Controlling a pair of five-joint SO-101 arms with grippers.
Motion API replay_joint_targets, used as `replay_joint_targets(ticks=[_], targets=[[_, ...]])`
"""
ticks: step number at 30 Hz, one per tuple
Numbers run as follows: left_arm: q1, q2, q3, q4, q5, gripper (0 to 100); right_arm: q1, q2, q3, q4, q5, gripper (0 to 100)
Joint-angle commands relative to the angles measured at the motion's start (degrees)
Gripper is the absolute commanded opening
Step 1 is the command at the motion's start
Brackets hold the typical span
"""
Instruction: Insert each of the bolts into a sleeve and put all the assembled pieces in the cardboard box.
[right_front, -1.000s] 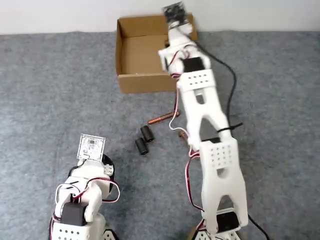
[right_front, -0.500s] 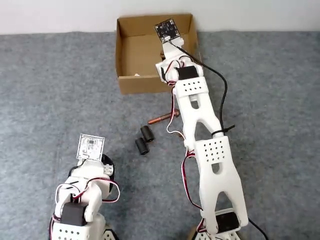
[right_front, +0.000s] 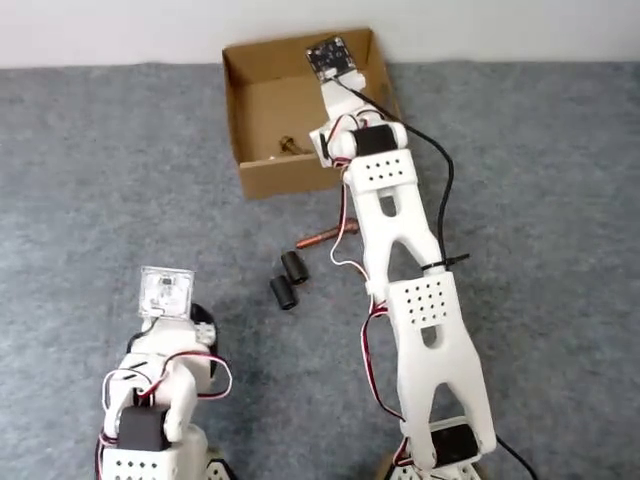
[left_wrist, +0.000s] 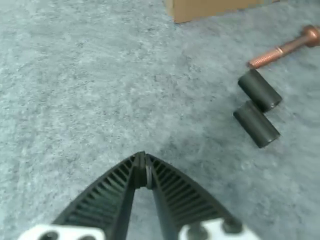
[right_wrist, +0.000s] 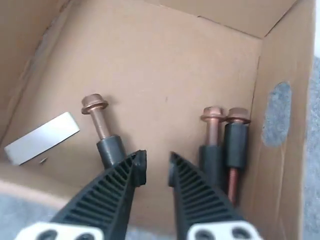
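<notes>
Inside the cardboard box (right_front: 262, 105) my right gripper (right_wrist: 156, 165) hangs open with nothing between its fingers. On the box floor (right_wrist: 165, 70) lie three copper bolts in black sleeves: one assembled piece (right_wrist: 104, 134) just ahead of one fingertip, also seen from above as the assembled piece (right_front: 290, 148), and two assembled pieces (right_wrist: 212, 147) (right_wrist: 236, 142) side by side at a wall. On the carpet lie a loose copper bolt (right_front: 325, 236) (left_wrist: 285, 47) and two empty black sleeves (right_front: 293, 266) (right_front: 284, 292) (left_wrist: 259, 90) (left_wrist: 256, 123). My left gripper (left_wrist: 141, 162) is shut and empty, low over the carpet, well short of the sleeves.
A white label (right_wrist: 42, 137) lies on the box floor near one corner. The right arm (right_front: 400, 230) stretches over the carpet just right of the loose bolt. The left arm (right_front: 160, 390) sits at the near left, with open grey carpet (right_front: 120, 180) around it.
The right gripper came down into the box and an assembled piece now lies on its floor. The box turned and shifted slightly left. The left arm drew back a little to the left.
</notes>
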Motion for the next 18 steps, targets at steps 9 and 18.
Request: replay_joint_targets(ticks=[9, 18], targets=[[-1.14, -0.26, -0.22, -2.11, 0.26, 0, -1.89, -7.08, -16.88, 24.57, 0.35, 0.9], [-1.14, -0.26, -0.22, -2.11, 0.26, 0, -4.53, -12.44, -13.89, 34.15, 0.26, 1.1]])
